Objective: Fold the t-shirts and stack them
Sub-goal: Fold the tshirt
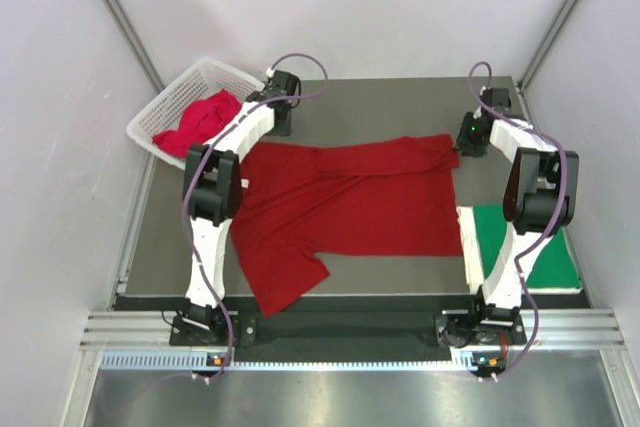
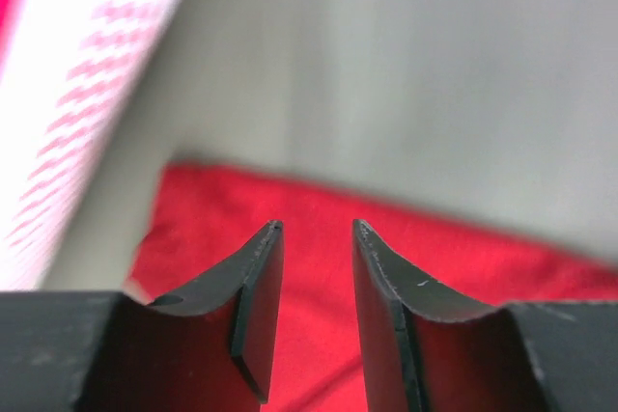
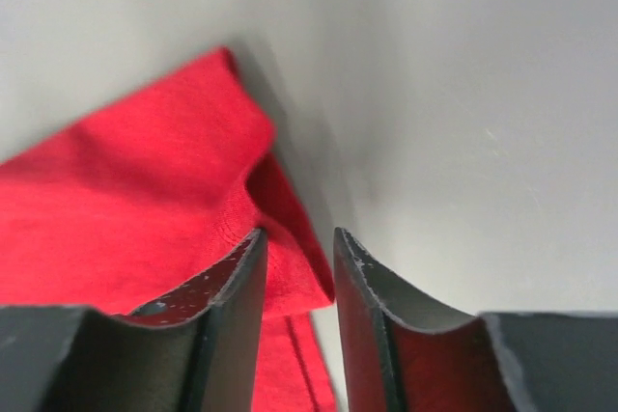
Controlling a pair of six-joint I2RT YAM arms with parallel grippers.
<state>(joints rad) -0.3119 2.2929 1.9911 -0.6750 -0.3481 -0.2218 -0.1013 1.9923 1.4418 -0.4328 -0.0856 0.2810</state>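
You had left the folded green t-shirt (image 1: 545, 247) just beside the near right corner of the dark red t-shirt (image 1: 350, 212), likely as the base of the stack. That red shirt lay spread but rumpled on the desk (image 1: 400, 107). At its far corners your left hand (image 2: 317, 225) and right hand (image 3: 298, 232) stood slightly parted, gripping nothing, probably poised to pinch for a fold. Beyond its far left corner, a pinkish red t-shirt (image 1: 205, 117) sat bunched in the white basket (image 1: 160, 112).
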